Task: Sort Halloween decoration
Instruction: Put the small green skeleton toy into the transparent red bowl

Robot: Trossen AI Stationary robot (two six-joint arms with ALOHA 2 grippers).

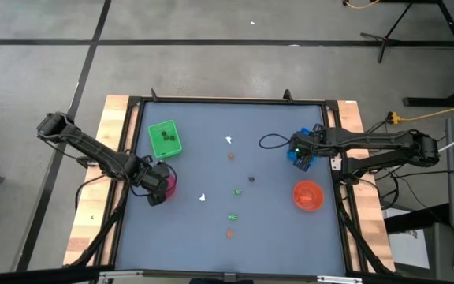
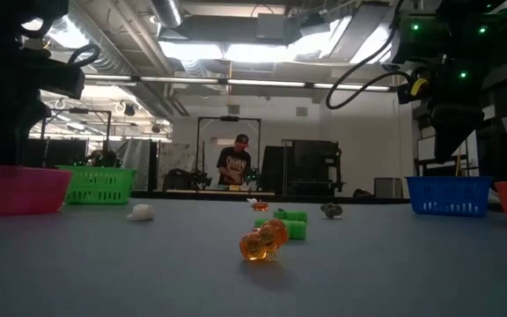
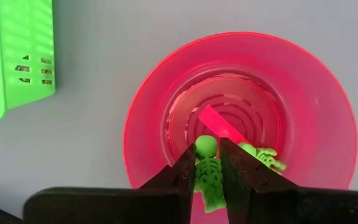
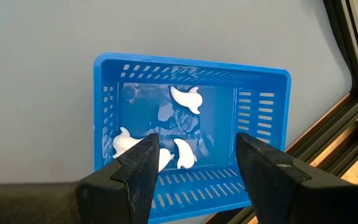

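My left gripper (image 3: 208, 149) is over the pink bowl (image 3: 316, 106) at the table's left, shut on a green skeleton figure (image 3: 209, 177). A second green skeleton (image 3: 265, 157) lies inside that bowl. My right gripper (image 4: 197, 142) hangs open over the blue tray (image 4: 263, 102) at the right, which holds white ghost figures (image 4: 187, 98). On the table lie loose figures: white (image 1: 203, 197), orange (image 1: 229, 233), green (image 1: 232, 216) and dark (image 1: 251, 178). My left gripper pinches the green skeleton by its ribcage (image 3: 209, 169) between the two fingers. The fingers come from above, pointing steeply down. The skeleton's head (image 3: 206, 145) sticks out past the fingertips, over the inside of the pink bowl.
A green tray (image 1: 164, 138) with dark figures stands just beyond the pink bowl (image 1: 169, 186). An orange bowl (image 1: 307, 195) sits near the blue tray (image 1: 299, 158). A black cable (image 1: 273, 142) loops above the table by the right arm. A person (image 2: 236, 163) stands far behind the table.
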